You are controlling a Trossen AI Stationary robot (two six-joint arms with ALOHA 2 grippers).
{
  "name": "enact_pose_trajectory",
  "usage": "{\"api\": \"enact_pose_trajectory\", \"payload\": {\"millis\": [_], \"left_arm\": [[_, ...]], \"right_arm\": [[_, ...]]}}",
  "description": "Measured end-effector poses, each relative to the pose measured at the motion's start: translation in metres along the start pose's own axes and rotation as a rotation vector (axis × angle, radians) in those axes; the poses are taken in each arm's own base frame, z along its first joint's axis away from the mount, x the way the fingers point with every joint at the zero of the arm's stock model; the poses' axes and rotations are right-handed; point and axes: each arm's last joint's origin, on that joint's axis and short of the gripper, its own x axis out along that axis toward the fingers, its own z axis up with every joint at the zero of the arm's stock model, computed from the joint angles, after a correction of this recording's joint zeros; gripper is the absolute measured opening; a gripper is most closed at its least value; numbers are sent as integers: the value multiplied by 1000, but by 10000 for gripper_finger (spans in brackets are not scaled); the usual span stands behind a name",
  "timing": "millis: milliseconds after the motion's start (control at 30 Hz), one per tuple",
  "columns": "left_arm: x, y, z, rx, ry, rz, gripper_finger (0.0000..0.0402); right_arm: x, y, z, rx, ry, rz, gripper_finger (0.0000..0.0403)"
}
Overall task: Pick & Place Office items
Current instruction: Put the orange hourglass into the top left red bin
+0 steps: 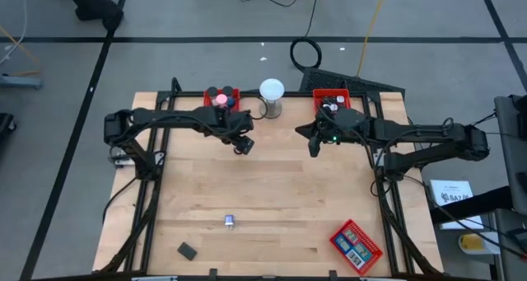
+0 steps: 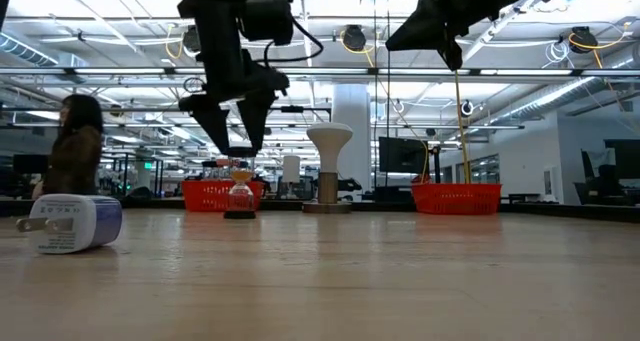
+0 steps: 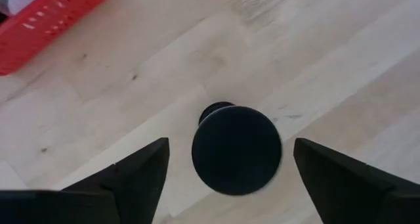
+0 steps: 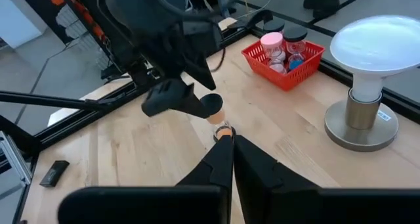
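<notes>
Black-capped, a small hourglass-like item (image 3: 236, 148) stood upright on the worktop, directly beneath the wide-spread left gripper (image 3: 230, 175); likely light, rigid, topple-prone, best grasped around its cap. Right gripper (image 4: 232, 140) clenched, empty.

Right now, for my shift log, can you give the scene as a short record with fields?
Left end effector: open, above the black-capped hourglass, not gripping it
Right end effector: shut, nothing visible in it
Hourglass: upright on the table
Rear: two red trays either side of the white lamp
Front: white plug, black block, third red tray
</notes>
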Motion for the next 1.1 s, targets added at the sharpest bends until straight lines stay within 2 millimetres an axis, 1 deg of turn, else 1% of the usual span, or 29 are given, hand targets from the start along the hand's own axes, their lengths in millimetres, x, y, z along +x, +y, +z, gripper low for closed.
{"api": "enact_pose_trajectory", "payload": {"millis": [133, 267, 533, 633, 700, 833, 1000, 1100], "left_arm": [[11, -1, 1, 13, 21, 21, 310], [13, -1, 1, 17, 26, 24, 293], [13, -2, 1, 35, 31, 15, 213], [12, -1, 1, 36, 34, 18, 213], [8, 3, 2, 35, 43, 10, 213], [-11, 22, 7, 9, 36, -4, 217], [-44, 58, 12, -52, -5, 28, 216], [-60, 80, 14, -101, -49, 66, 217]], "right_arm": [[0, 0, 0, -10, 0, 0, 4], [0, 0, 0, -19, 0, 0, 4], [0, 0, 0, -25, 0, 0, 4], [0, 0, 0, -27, 0, 0, 4], [0, 0, 0, -27, 1, 1, 4], [0, 0, 0, -27, 2, 2, 4], [0, 0, 0, -24, 1, 2, 4], [0, 0, 0, -23, 1, 2, 4]]}}
